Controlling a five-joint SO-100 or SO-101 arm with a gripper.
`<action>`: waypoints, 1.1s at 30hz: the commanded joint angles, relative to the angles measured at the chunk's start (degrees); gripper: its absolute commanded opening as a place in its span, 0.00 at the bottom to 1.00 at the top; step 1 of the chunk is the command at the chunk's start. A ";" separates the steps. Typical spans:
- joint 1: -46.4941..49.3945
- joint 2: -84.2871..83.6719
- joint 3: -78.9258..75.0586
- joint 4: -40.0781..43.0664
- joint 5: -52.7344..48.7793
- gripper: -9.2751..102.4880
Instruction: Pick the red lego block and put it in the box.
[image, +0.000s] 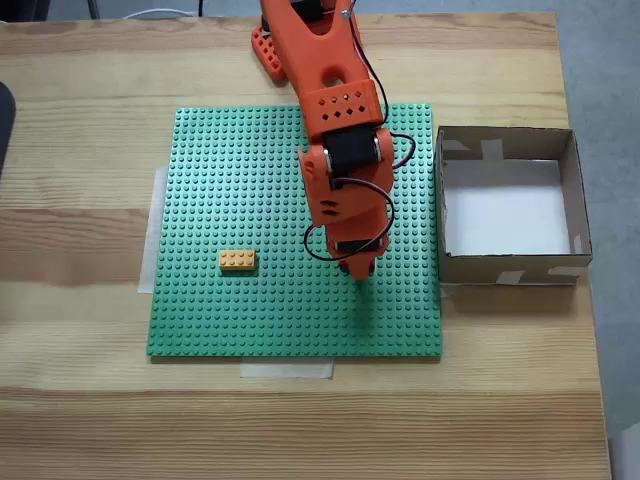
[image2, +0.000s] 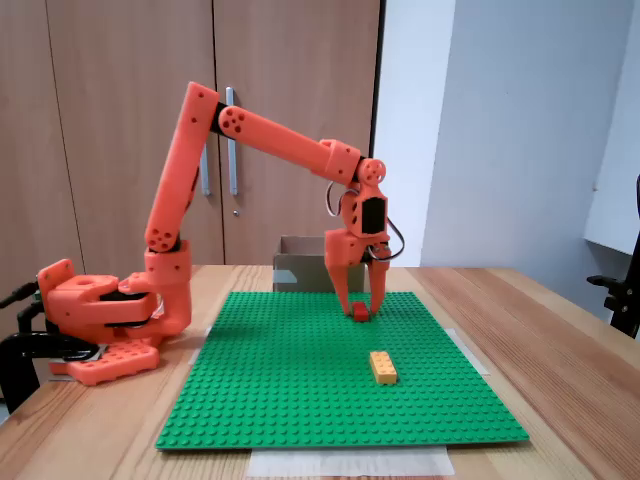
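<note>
The orange pincer (image2: 358, 305) stands partly open, straddling the small red plastic lego block (image2: 360, 313) on the green studded baseplate (image2: 300, 385), near the brown cardboard box (image: 510, 205).

Wooden table (image: 80, 400) carried green baseplate (image: 250, 190) — taped flat — with the box (image: 578, 215) beside it, arm base (image2: 95, 320).

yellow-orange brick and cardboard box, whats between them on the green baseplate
In the top-down fixed view, the orange arm's claw stands between the yellow-orange plastic brick and the brown cardboard box; otherwise bare green studs.
</note>
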 joint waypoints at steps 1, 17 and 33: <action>0.26 0.18 -2.11 -0.53 -0.18 0.24; -0.09 0.09 -2.20 -0.97 -0.97 0.09; -0.44 3.34 -1.49 1.76 -2.46 0.08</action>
